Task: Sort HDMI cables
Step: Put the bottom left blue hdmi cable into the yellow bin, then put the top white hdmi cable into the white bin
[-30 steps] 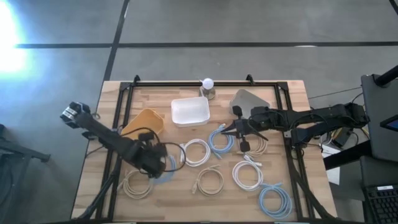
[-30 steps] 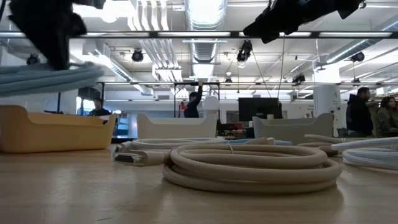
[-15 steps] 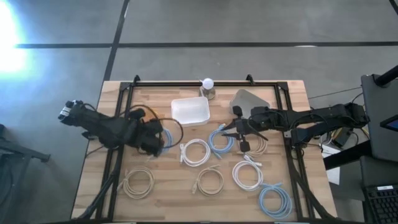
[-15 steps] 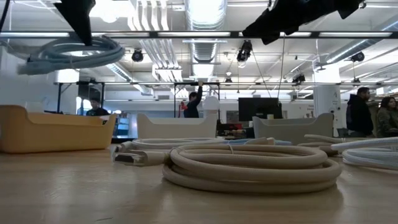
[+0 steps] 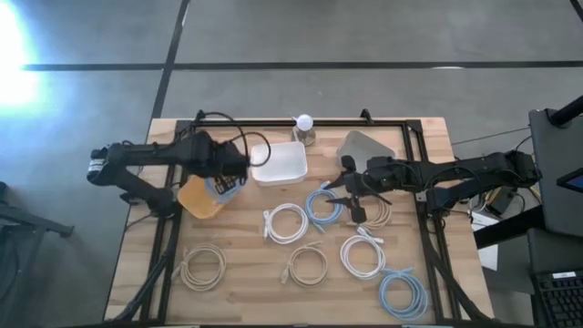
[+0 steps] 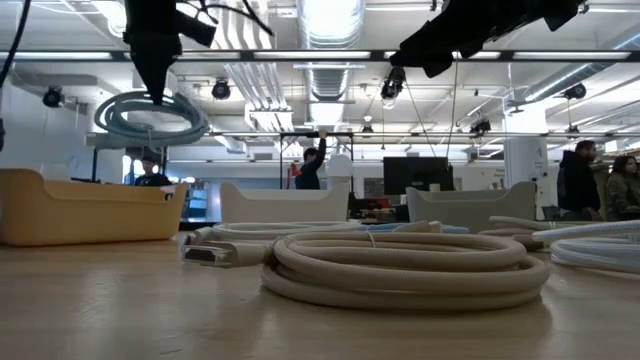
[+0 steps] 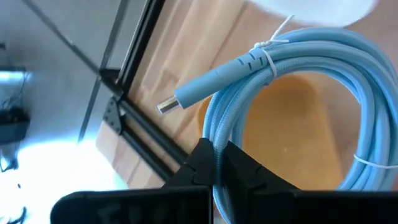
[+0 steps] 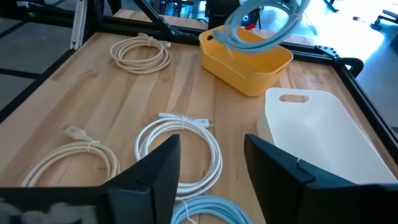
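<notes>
My left gripper (image 5: 230, 169) is shut on a light blue HDMI cable coil (image 5: 225, 186) that hangs over the yellow bin (image 5: 199, 199). In the low view the coil (image 6: 150, 118) hangs under that gripper (image 6: 155, 78), above the bin (image 6: 90, 208). My right gripper (image 8: 208, 168) stands open above a beige coil (image 8: 180, 149) and a light blue coil (image 5: 323, 205), touching neither. Other coils lie flat on the table: white (image 5: 363, 255), white, light blue (image 5: 403, 293), beige (image 5: 307, 266) and beige (image 5: 202, 267). My left gripper pinches the coil's bundled strands (image 7: 216, 144) between its two fingers at one spot on the ring, not far from the plug (image 7: 199, 96). The fingers come from above. The coil hangs below them, clear of the table and above the yellow bin (image 7: 292, 124).
A white bin (image 5: 280, 162) and a grey bin (image 5: 364, 146) stand at the far side beside the yellow one. A white ball on a stand (image 5: 304, 122) sits at the far edge. Black frame rails (image 5: 178, 150) run along the table's sides.
My left gripper has carried the light blue coil from the near left of the table toward the far edge and upward, until it hangs over the yellow bin. The right gripper's fingers have spread apart while it stayed in place.
</notes>
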Tool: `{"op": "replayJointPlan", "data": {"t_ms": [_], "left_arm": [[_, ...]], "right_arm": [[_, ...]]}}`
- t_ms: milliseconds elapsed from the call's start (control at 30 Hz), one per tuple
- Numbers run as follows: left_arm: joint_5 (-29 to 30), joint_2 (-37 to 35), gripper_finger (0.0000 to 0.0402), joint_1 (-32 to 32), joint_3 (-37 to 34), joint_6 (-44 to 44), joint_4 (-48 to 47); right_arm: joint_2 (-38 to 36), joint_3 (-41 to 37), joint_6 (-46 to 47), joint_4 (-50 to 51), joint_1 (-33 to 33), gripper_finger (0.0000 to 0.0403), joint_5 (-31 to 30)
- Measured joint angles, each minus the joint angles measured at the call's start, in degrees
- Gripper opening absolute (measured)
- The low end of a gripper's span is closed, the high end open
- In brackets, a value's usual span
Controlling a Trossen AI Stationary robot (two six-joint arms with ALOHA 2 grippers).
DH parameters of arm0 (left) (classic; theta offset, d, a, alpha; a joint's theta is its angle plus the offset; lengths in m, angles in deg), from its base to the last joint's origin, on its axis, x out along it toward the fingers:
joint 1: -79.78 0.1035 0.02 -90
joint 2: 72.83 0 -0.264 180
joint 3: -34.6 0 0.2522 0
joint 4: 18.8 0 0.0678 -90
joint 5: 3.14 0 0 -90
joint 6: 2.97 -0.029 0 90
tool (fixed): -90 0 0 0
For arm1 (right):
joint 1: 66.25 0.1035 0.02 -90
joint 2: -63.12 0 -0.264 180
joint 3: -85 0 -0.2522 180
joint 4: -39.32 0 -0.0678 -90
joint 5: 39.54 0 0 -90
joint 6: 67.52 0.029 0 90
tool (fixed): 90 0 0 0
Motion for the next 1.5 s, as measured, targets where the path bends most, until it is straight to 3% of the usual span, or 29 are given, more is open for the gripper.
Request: {"op": "replayJointPlan", "data": {"t_ms": [200, 500, 767, 1100, 1500], "left_arm": [[0.0, 0.0, 0.0011, 5.2, -5.7, -2.0, 0.0], [1.1, 0.1, 0.0016, 6.2, -17.3, 0.5, 0.9], [0.4, 0.1, 0.0065, 6.2, -24.2, 1.6, 4.2], [0.1, 0.1, 0.0131, 6.2, -23.3, 1.2, 4.3], [-4.6, 0.1, 0.0145, 6.1, -17.5, 2.6, 1.9]], "right_arm": [[0.0, -0.3, -0.6, -0.1, 0.0, 0.0192, -0.9], [0.0, -1.0, -0.8, -0.2, 0.0, 0.0190, -1.7], [0.0, -1.2, -0.6, -0.1, 0.0, 0.0190, -1.7], [0.0, -2.0, -0.2, -0.2, 0.0, 0.0190, -1.7], [0.0, -2.8, 2.6, -1.1, 0.0, 0.0189, -1.7]]}}
